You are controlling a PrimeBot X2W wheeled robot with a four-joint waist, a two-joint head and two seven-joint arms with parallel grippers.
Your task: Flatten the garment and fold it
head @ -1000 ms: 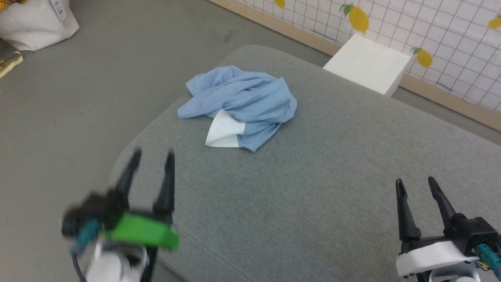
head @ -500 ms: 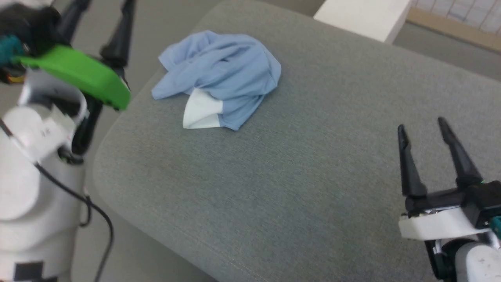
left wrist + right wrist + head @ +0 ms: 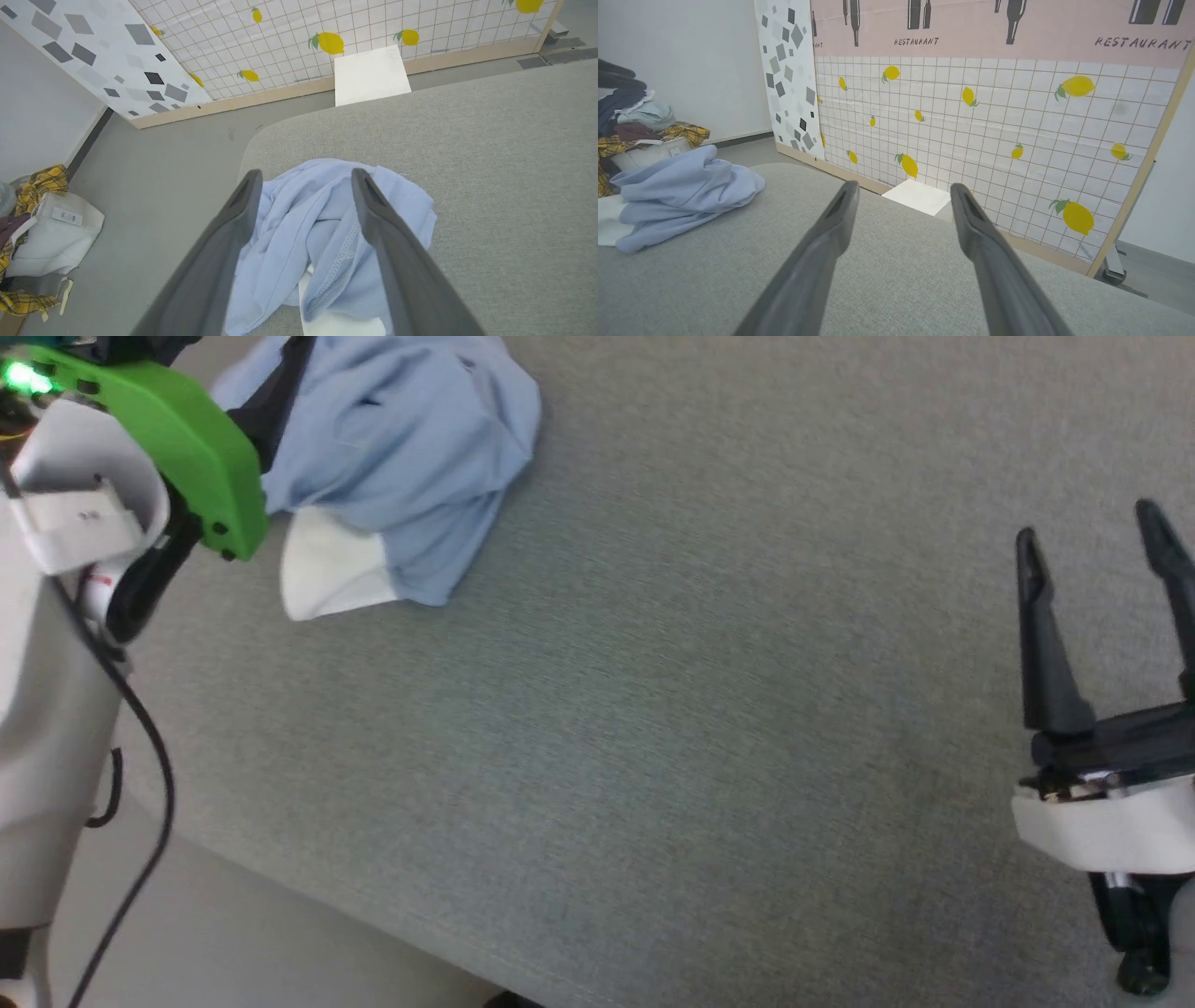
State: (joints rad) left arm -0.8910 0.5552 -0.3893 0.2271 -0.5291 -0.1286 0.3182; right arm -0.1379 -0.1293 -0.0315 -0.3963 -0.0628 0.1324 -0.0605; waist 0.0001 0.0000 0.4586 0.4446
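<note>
The garment [image 3: 401, 439] is a light blue T-shirt, crumpled in a heap near the left corner of the grey cushion [image 3: 672, 728], with a white panel [image 3: 327, 569] poking out at its near edge. My left gripper [image 3: 306, 173] hovers over the garment [image 3: 299, 224], open, its fingers apart with nothing between them. One dark finger [image 3: 278, 394] crosses the cloth in the head view, past the green wrist cover [image 3: 187, 439]. My right gripper [image 3: 1092, 537] stands open over bare cushion far to the right. The right wrist view has the garment [image 3: 686, 191] well left of that gripper [image 3: 903, 187].
The cushion's rounded edge [image 3: 252, 140] drops to grey floor on the left. A white box [image 3: 371, 74] stands beyond the cushion against a lemon-print grid wall [image 3: 994, 130]. A white bag with checked cloth [image 3: 51, 233] sits on the floor.
The head camera has tipped down and shifted. My left arm has swung across to hang over the garment. The right gripper stays open; the garment lies as before.
</note>
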